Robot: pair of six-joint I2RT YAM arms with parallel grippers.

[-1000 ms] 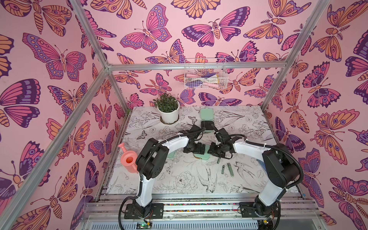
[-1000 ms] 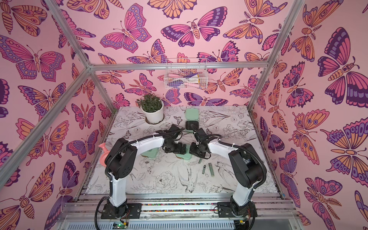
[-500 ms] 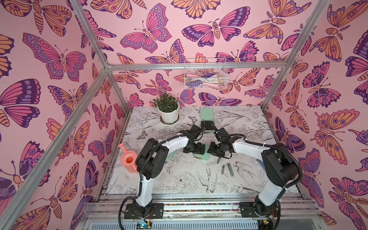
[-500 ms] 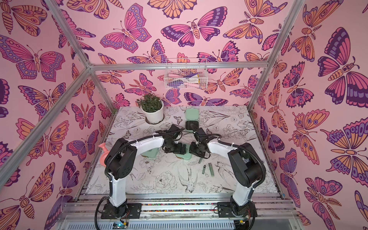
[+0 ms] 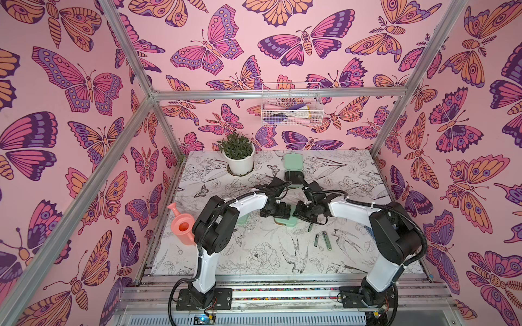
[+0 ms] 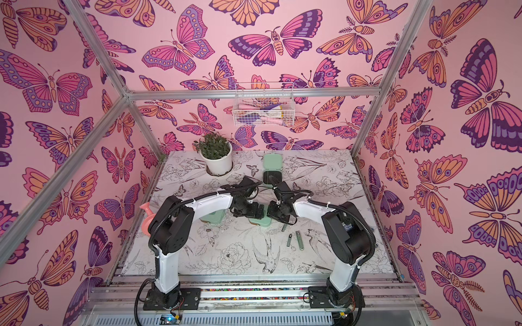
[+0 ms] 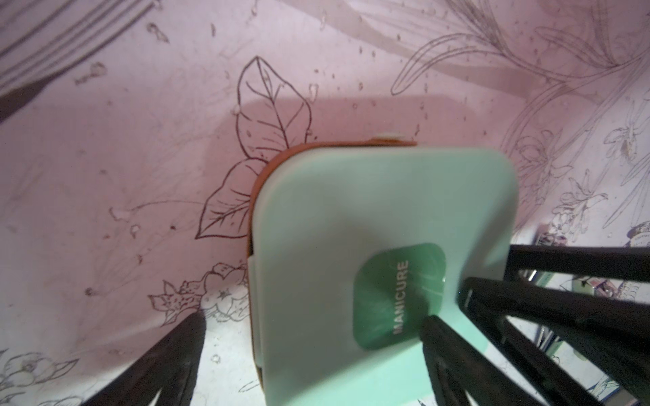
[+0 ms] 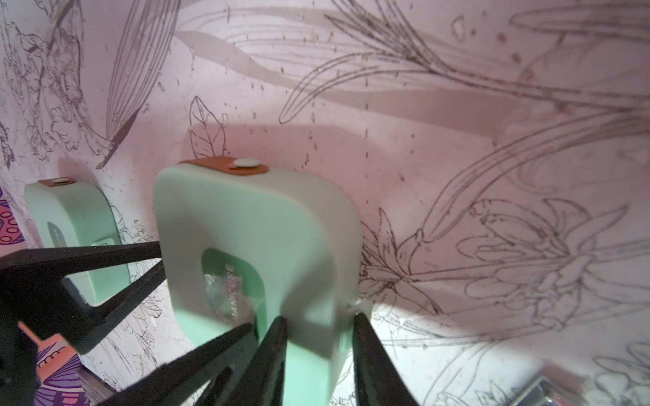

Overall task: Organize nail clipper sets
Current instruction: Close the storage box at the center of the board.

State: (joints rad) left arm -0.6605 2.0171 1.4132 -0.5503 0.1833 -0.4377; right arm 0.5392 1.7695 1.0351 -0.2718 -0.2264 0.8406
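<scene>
Cases (image 5: 285, 222): three, one open; loose clippers (image 5: 326, 240): three on table (image 5: 254, 254).

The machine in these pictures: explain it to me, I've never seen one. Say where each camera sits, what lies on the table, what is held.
Two white robot arms stand at the table's front, each with a two-fingered gripper. Two pictures look down from overhead; two close-ups come from wrist cameras. On the table: a potted plant, a pink watering can, an open case, another closed case, loose clippers. The right gripper pinches a closed mint-green case; the left gripper is open over it.
</scene>
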